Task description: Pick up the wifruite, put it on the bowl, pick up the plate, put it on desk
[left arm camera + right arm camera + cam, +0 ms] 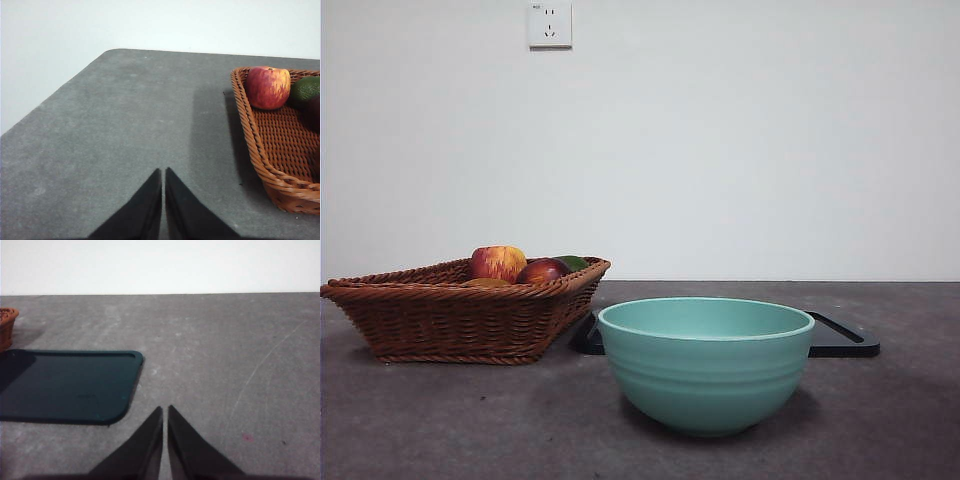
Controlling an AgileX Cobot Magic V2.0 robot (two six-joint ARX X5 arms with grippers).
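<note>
On matte desk (420, 420), ridged teal bowl (706, 365), woven wicker basket (460, 315)

The wifruite (485, 283) is a small dull brown oval fruit, only its top showing above the rim of the woven basket (440, 320), where it lies just in front of a red-yellow apple (498, 262). The bowl (706, 365) is large, round and teal-green, with faint horizontal ridges on its outside; it stands upright and empty near the front of the tabletop (900, 420). Behind it a flat, dark rectangular plate (845, 340) with rounded corners and a raised rim lies on the matte grey tabletop, beside the basket.
</note>
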